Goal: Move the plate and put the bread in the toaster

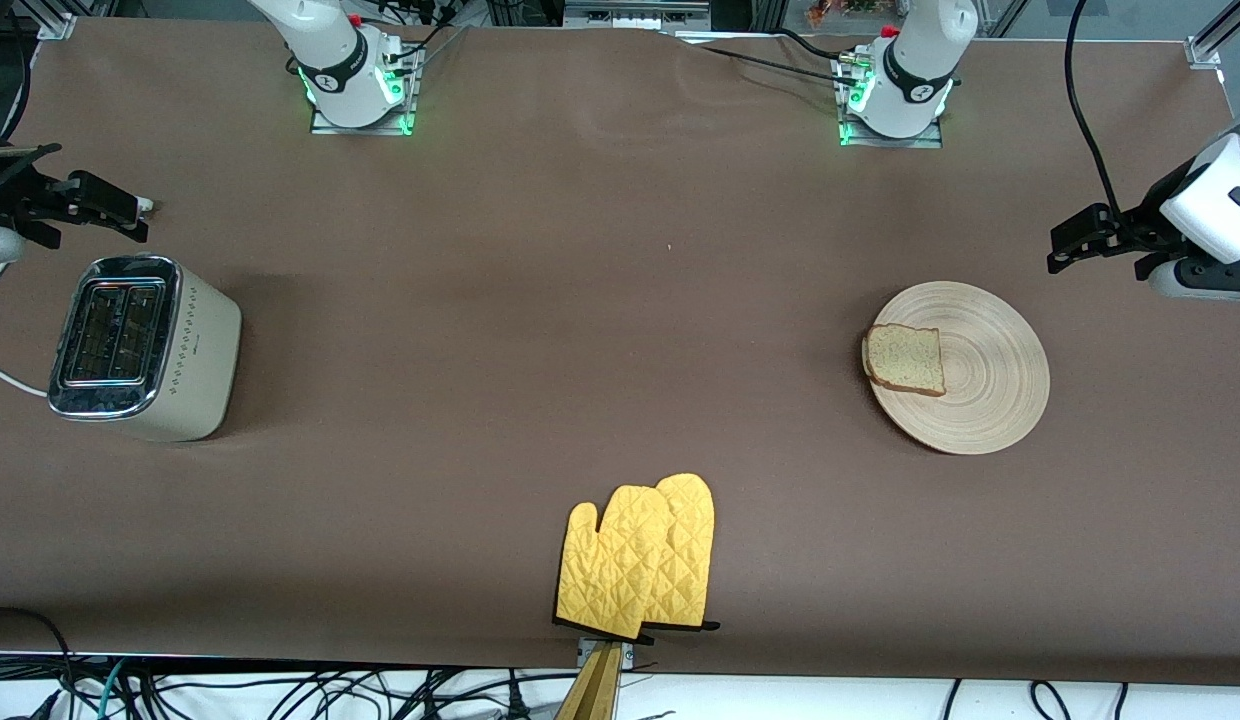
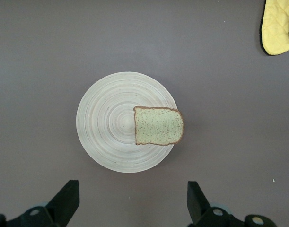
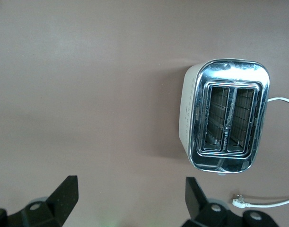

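The round light-wood plate [image 1: 990, 400] lies flat toward the left arm's end of the counter. The speckled bread [image 1: 906, 359] slice (dark crust) lies flat on it, overhanging its rim. The cream toaster [image 1: 145, 348] stands upright at the right arm's end, both slots empty.

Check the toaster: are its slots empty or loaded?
Empty. Both slots of the toaster show only bare wire racks; the bread lies on the plate.

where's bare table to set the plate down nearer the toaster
The widest bare stretch runs between the toaster and the plate, above the yellow oven mitts in the front view. Bare table also rings the plate, which holds the bread. Both grippers, left and right, hang open at the table's ends.
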Action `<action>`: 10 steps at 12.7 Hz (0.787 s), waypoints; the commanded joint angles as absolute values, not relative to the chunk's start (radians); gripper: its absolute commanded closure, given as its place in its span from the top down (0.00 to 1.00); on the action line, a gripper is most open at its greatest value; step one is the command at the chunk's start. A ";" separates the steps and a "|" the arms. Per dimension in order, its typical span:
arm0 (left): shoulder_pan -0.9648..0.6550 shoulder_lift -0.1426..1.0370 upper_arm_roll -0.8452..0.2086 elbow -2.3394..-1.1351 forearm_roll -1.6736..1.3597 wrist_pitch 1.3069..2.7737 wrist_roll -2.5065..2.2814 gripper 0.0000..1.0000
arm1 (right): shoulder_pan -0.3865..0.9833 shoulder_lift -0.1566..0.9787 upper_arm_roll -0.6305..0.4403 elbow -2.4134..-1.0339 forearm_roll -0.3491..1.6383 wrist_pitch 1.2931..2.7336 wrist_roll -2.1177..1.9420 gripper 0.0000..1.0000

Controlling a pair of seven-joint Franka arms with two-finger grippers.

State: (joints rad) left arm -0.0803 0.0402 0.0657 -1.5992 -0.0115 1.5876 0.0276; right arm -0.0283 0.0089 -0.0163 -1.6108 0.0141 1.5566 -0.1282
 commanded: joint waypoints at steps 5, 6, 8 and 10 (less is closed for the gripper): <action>-0.078 0.055 0.064 -1.568 0.003 1.571 0.023 1.00 | -0.023 0.017 -0.011 -1.586 0.009 1.537 -0.117 1.00; -0.078 0.055 0.064 -1.568 0.005 1.571 0.023 1.00 | -0.023 0.017 -0.011 -1.586 0.009 1.537 -0.117 1.00; -0.077 0.055 0.064 -1.568 0.003 1.571 0.023 1.00 | -0.021 0.017 -0.009 -1.586 0.009 1.537 -0.117 1.00; -0.078 0.058 0.064 -1.568 0.003 1.572 0.023 1.00 | -0.015 0.015 -0.009 -1.586 0.009 1.537 -0.117 1.00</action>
